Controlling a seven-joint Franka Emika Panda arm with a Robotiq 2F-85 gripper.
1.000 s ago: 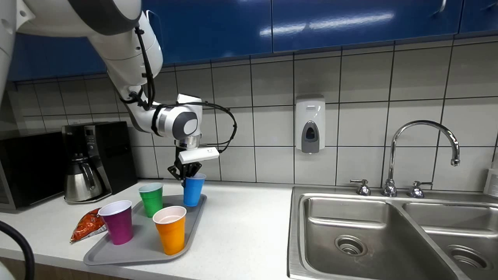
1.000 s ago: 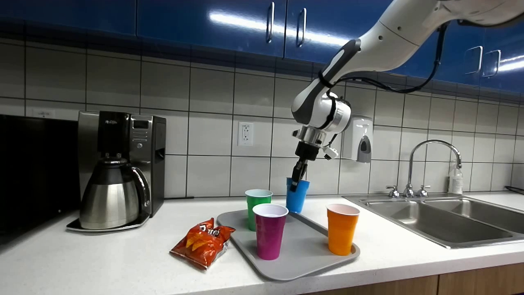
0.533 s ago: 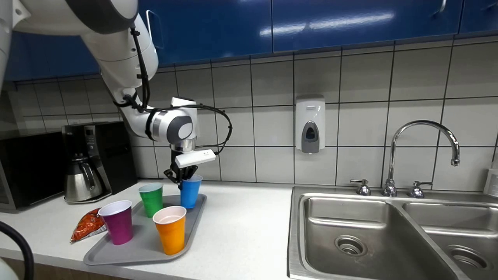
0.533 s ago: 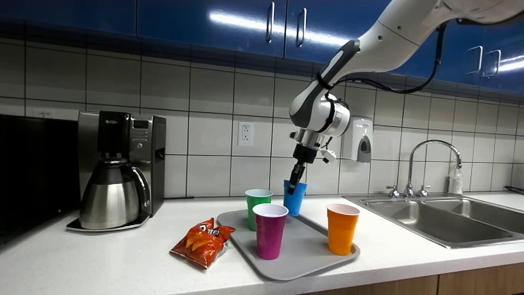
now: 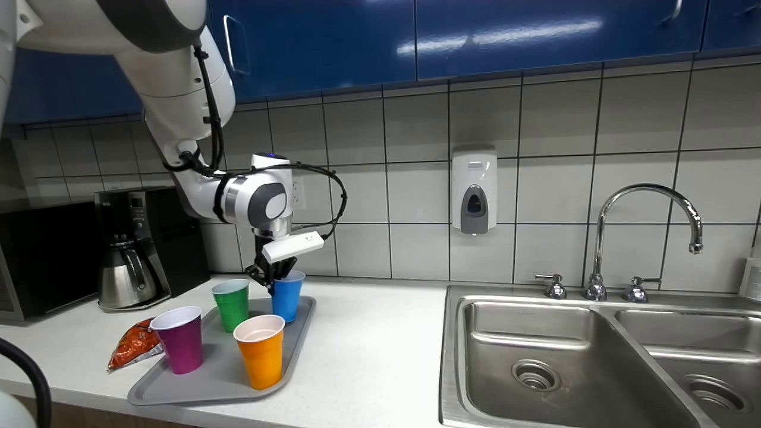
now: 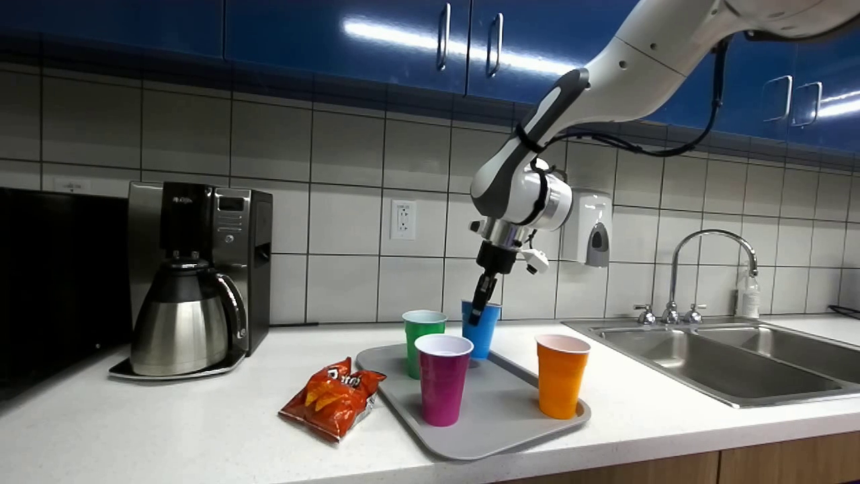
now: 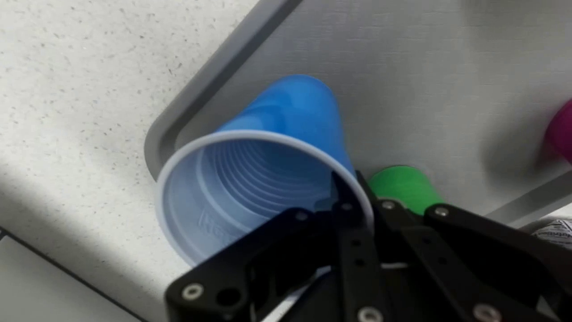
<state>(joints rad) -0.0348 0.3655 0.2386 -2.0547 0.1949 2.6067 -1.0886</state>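
The claw (image 7: 353, 190) pinches the blue cup (image 7: 268, 165) by its rim; the cup hangs below, long axis slightly tilted, base perhaps just clear of the tray (image 6: 500, 407).

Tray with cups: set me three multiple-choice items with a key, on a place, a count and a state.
1. Where does the bag lie relative to the tray?
A. On it
B. Under it
C. Beside it

2. Counting the blue cup, how many cups show?
A. Three
B. Four
C. Five

3. What is the hand doing?
A. Gripping the blue cup
B. Hanging open
C. Gripping the bag

1. C: in an exterior view it lies on the counter, off the tray.
2. B: besides the blue cup, the green cup, purple cup and orange cup show.
3. A: the wrist view shows the cup's wall pinched in it.
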